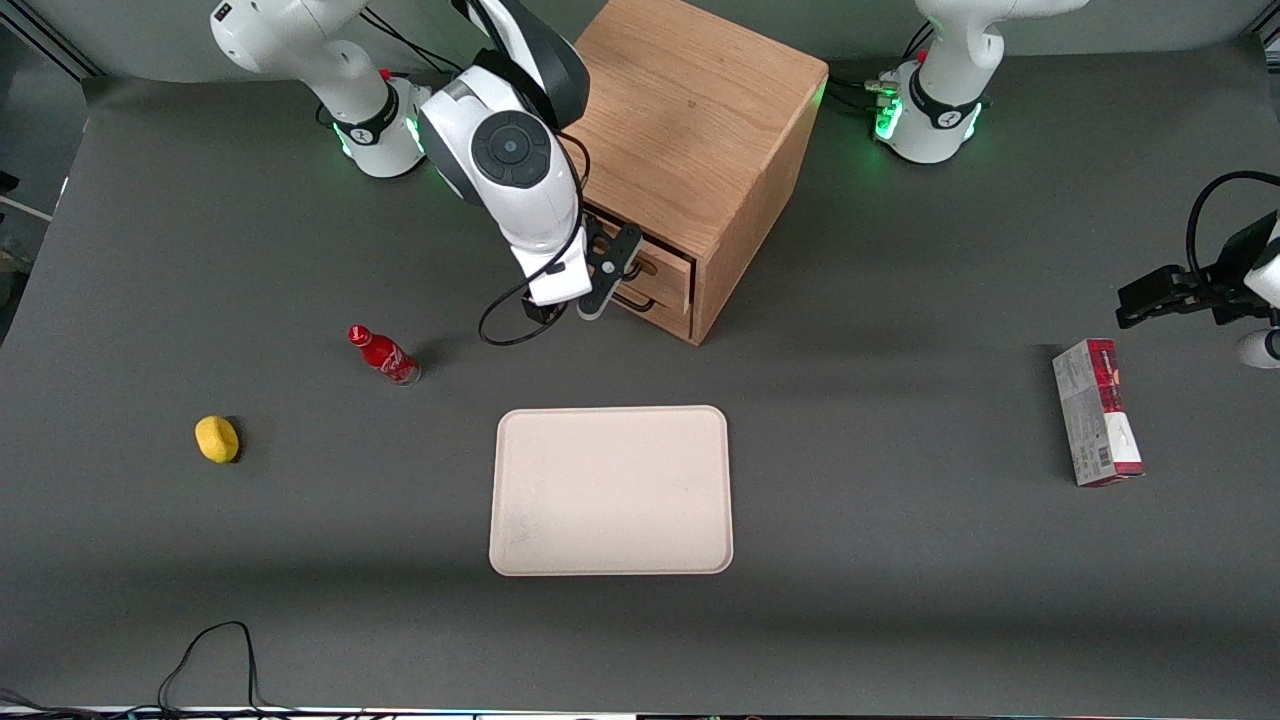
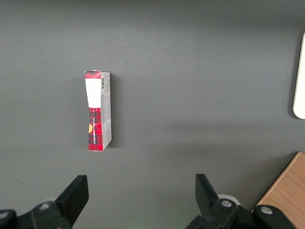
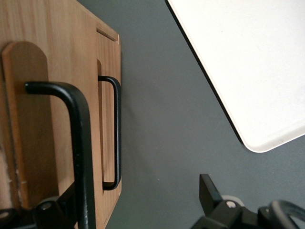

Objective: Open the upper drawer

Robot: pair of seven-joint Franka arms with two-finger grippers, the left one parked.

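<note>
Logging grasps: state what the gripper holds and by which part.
Nothing yet: the gripper is open, straddling the upper drawer's black handle, not clamped on it.

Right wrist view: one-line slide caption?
Hand open at the upper drawer, its black handle between the fingers; cream tray nearby.
</note>
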